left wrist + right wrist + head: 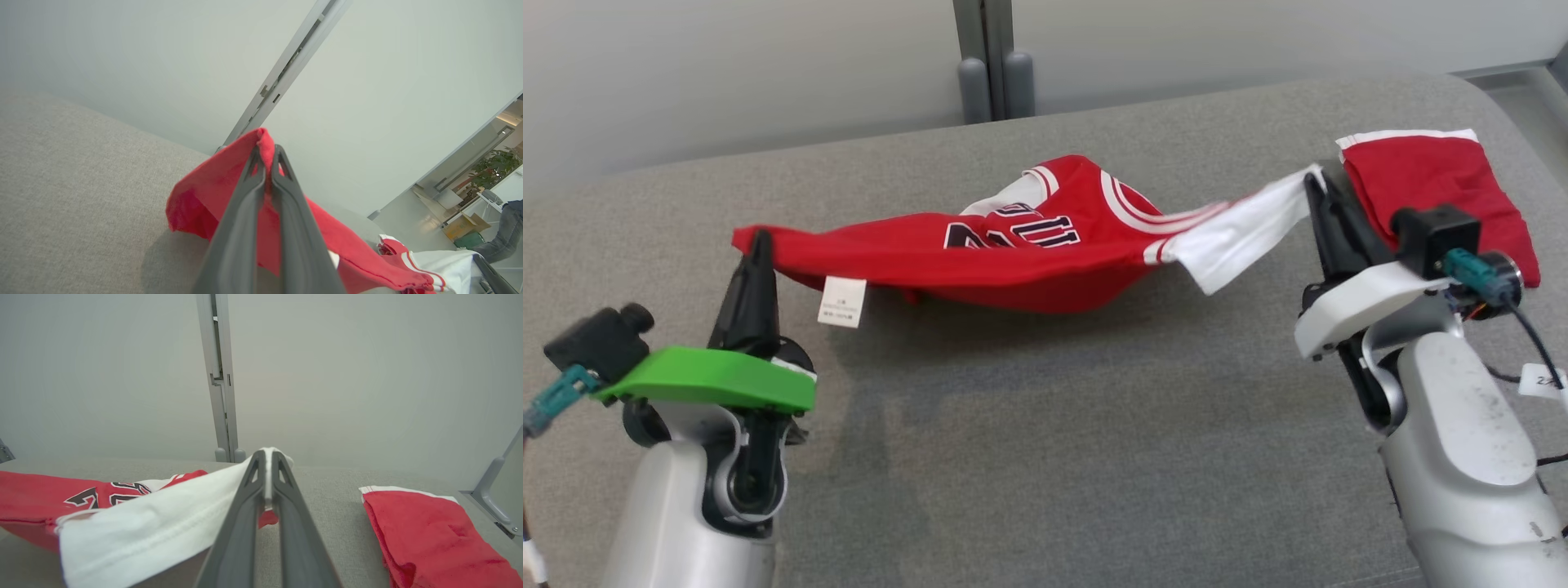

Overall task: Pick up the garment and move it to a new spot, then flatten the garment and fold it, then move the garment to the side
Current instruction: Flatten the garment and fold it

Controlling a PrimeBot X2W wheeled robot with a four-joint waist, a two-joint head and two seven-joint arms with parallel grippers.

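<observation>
While left pincer [759,243] clamps garment [1029,265] at red edge, right pincer [1313,186] clamps white end.

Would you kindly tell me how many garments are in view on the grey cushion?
2: a red-and-white jersey stretched across the middle, and a folded red garment lying at the far right. None seems hidden.

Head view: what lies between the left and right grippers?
The red jersey spans that stretch in the head view, pinched by the left gripper and the right gripper, sagging above the grey surface.
</observation>
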